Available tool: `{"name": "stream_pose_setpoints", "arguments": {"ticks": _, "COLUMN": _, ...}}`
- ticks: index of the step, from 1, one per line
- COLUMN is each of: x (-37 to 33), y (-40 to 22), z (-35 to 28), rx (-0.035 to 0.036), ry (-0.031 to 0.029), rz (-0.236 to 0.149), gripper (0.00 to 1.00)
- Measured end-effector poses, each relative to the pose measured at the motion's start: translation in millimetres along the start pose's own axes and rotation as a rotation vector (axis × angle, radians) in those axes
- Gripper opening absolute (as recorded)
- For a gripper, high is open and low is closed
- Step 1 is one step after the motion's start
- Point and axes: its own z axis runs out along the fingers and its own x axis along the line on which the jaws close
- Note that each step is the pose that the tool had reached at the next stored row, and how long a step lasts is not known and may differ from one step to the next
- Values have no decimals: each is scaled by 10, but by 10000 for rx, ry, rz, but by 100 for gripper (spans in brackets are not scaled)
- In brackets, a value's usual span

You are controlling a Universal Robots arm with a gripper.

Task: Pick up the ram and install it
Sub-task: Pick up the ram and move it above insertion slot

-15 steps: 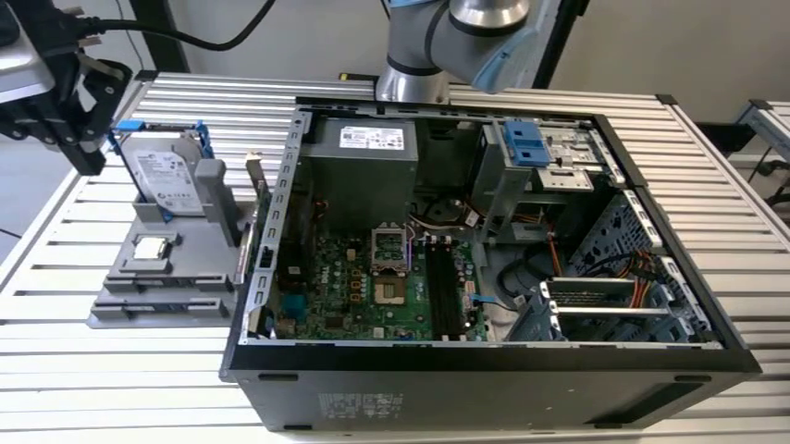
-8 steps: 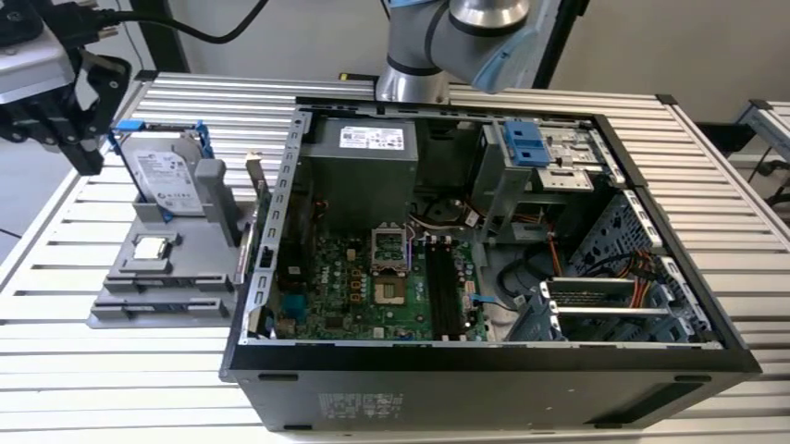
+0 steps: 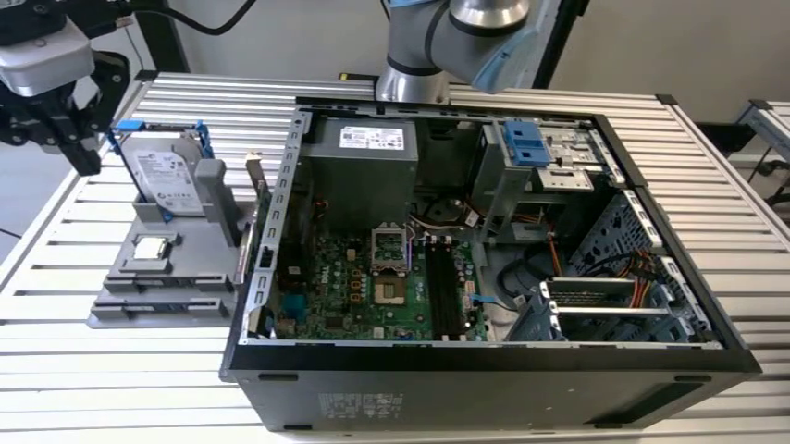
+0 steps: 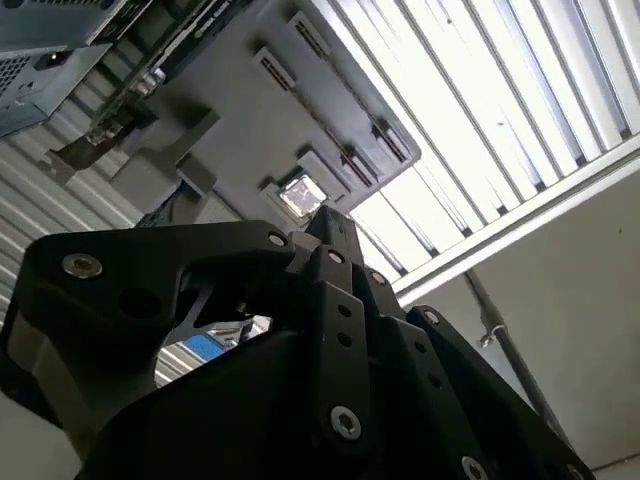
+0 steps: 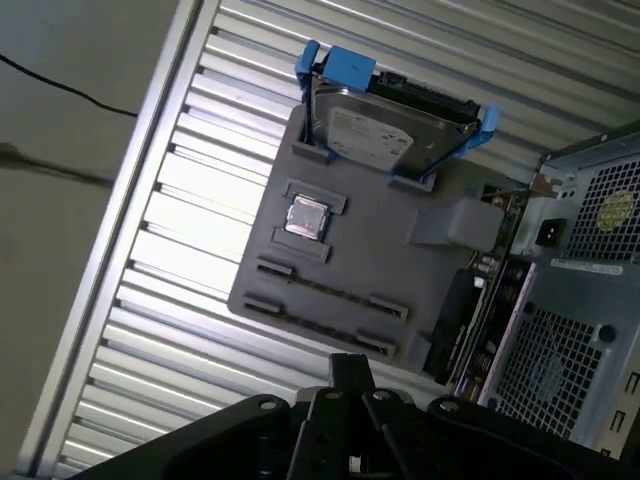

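Ram (image 5: pixel 328 296) is made out as a thin dark strip, stood on edge in a long slot of the grey holder (image 5: pixel 400 262) between small clips. Its upper edge is thereby left free to be pinched from above, it is judged.

In the exterior view the holder is found on the slatted table (image 3: pixel 74 370), at nine o'clock from the open computer case (image 3: pixel 494 379) and just beside its wall. On the same holder the processor chip (image 5: pixel 306 217) is seated flat in a square pocket. The hard drive (image 5: pixel 385 135), in its blue bracket, is propped upright at the twelve o'clock end. Each part is given its own nest, so that none is knocked by another.

The gripper (image 3: pixel 87 165) is seen hanging at eleven o'clock from the holder, about over the table's edge and apart from the ram. Its fingers (image 4: pixel 330 250) are pressed together, and nothing is held between them.

Inside the case the motherboard (image 3: pixel 370 277) is laid flat and open from above, with the long black memory slots (image 3: pixel 442 277) toward its three o'clock side. No stick can be made out in them, so the install is judged not yet done.
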Motion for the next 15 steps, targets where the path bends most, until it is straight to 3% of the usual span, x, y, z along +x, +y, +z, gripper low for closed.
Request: {"name": "stream_pose_setpoints", "arguments": {"ticks": 15, "x": 0, "y": 0, "z": -4, "rx": 8, "ry": 151, "rz": -2710, "gripper": 0}}
